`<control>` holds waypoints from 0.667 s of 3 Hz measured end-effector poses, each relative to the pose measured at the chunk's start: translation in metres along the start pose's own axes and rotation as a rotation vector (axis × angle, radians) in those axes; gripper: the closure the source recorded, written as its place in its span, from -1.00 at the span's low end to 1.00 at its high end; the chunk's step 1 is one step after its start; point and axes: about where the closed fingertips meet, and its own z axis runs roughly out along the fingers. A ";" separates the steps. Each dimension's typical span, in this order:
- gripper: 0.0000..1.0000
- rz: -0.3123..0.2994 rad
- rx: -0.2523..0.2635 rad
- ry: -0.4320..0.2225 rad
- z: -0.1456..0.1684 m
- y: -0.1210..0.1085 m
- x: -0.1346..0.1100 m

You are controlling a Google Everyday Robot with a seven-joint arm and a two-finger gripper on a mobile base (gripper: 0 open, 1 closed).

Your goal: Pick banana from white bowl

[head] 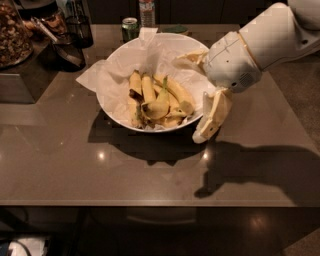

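Note:
A large white bowl point(116, 116) lined with crumpled white paper point(97, 77) stands on the brown table point(75, 165), at the back middle. Several yellow bananas point(155, 100) with brown spots lie in it. My gripper point(187, 99) is at the bowl's right rim and is open wide. One finger point(190, 57) reaches over the paper at the bowl's far right. The other finger point(212, 117) hangs down outside the rim, its tip well above the table. The gripper holds nothing. The white arm comes in from the upper right.
A green can point(130, 27) and a water bottle point(146, 10) stand behind the bowl. A jar of snacks point(12, 32) and dark containers point(75, 30) stand at the back left. The table's front edge point(150, 204) runs below.

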 end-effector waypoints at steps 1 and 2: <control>-1.00 0.001 -0.069 -0.089 0.039 0.003 -0.008; -1.00 0.029 -0.125 -0.133 0.073 -0.001 -0.007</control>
